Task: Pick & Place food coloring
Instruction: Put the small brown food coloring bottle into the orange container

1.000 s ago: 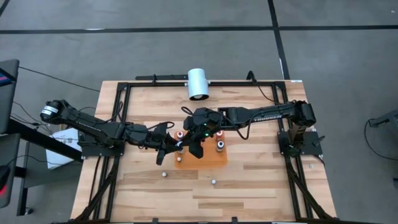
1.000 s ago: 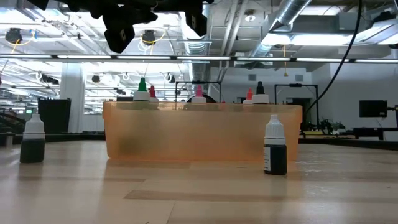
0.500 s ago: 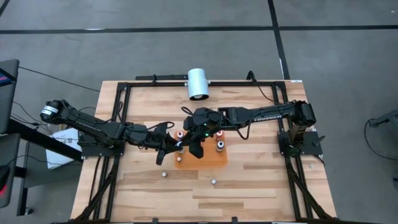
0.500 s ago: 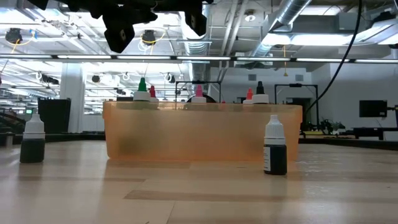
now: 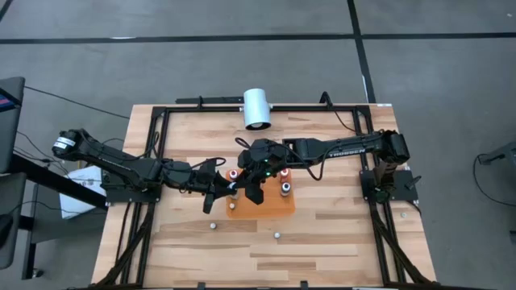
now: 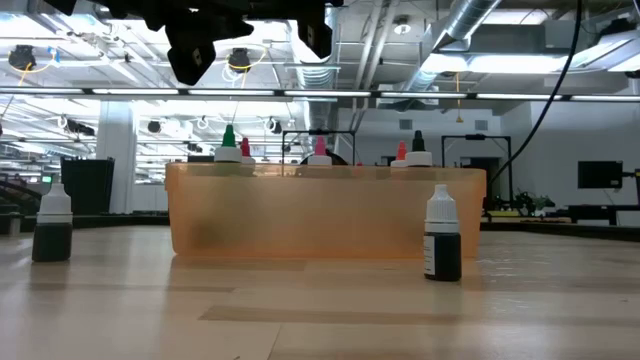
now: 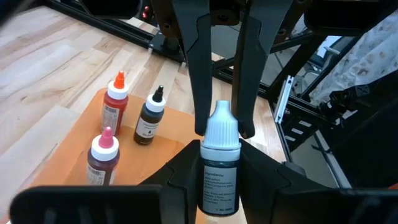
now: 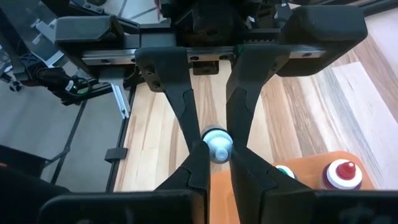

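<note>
My overhead feed is evenly lit with soft shadows. My low camera catches glaring ceiling lights, and my wrist feeds blur at the near fingers.

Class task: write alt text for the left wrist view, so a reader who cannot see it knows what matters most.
A white-capped bottle of dark food coloring stands upright, gripped at its body by the left hand while the right hand pinches its cap from above. Beside it, three more bottles, orange-topped, black-topped and pink-topped, stand in an orange tray on the wooden table.
</note>
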